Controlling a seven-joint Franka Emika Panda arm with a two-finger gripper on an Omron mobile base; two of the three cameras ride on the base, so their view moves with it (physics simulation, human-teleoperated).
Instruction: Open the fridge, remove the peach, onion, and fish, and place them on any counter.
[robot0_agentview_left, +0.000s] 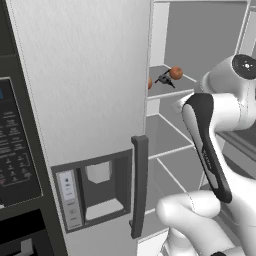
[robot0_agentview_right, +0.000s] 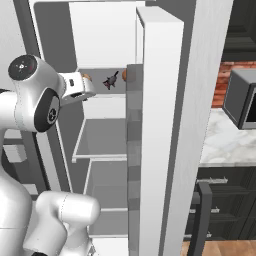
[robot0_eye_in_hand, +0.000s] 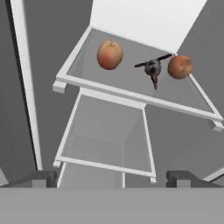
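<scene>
The fridge (robot0_agentview_left: 85, 90) has its left door with the dispenser shut and its right door (robot0_agentview_right: 155, 130) swung open. On the upper grey shelf (robot0_eye_in_hand: 131, 94) lie a red-yellow peach (robot0_eye_in_hand: 109, 54), a small dark fish (robot0_eye_in_hand: 153, 68) and an orange-brown onion (robot0_eye_in_hand: 180, 67), left to right. The fish (robot0_agentview_left: 164, 79) and onion (robot0_agentview_left: 175, 73) also sit on that shelf in the left base view, where the door edge half hides the peach (robot0_agentview_left: 149, 82). My gripper (robot0_eye_in_hand: 112, 179) is open and empty, in front of the shelves and below the three items, touching none of them.
The open door's thick edge stands close to the right of the arm. Behind it lies a marbled counter (robot0_agentview_right: 220, 145) with a microwave (robot0_agentview_right: 242, 97). A black oven panel (robot0_agentview_left: 15, 145) flanks the fridge on the left. Lower shelves (robot0_eye_in_hand: 105, 148) are bare.
</scene>
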